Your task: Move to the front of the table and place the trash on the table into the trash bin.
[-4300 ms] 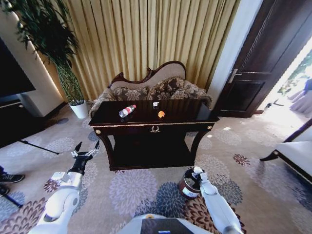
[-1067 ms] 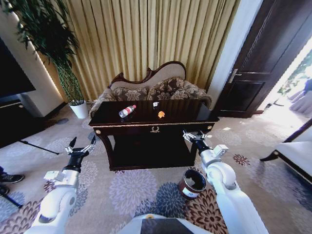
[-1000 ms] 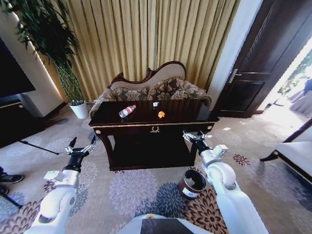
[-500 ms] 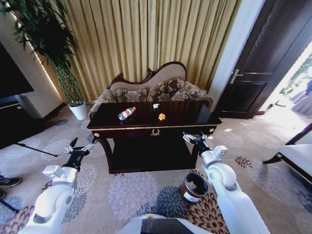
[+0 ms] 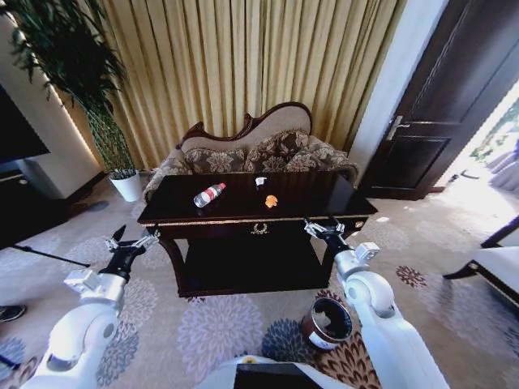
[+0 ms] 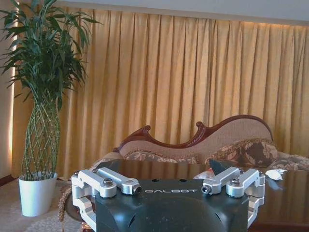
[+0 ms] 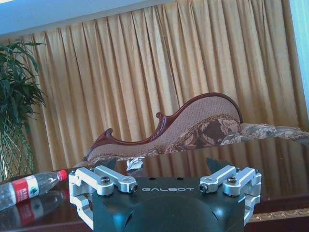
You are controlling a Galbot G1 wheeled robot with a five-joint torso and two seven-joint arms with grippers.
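Observation:
The dark glossy table [image 5: 316, 191] stands straight ahead. Trash lies on its top: a clear bottle [image 5: 209, 194] with a red cap, a white paper bit [image 5: 259, 181] and an orange scrap [image 5: 271, 201]. The round brown trash bin [image 5: 327, 322] sits on the carpet by my right arm. My left gripper [image 5: 130, 241] hovers open off the table's left front corner. My right gripper [image 5: 323, 228] hovers open before the right front edge. In the right wrist view the gripper [image 7: 166, 182] faces the bottle [image 7: 29, 189] and the paper [image 7: 135, 164]. The left gripper [image 6: 169, 183] looks across the tabletop [image 6: 159, 169].
A carved sofa [image 5: 251, 150] stands right behind the table, against gold curtains. A tall potted plant [image 5: 113, 138] is at the back left, a dark door [image 5: 430, 121] at the back right. A pale bench [image 5: 499, 261] juts in at the right. Patterned carpet lies in front of the table.
The whole view has shifted as the camera closed in on the table. Earlier, my right arm rose from beside the bin to the table's front edge. The trash has not moved.

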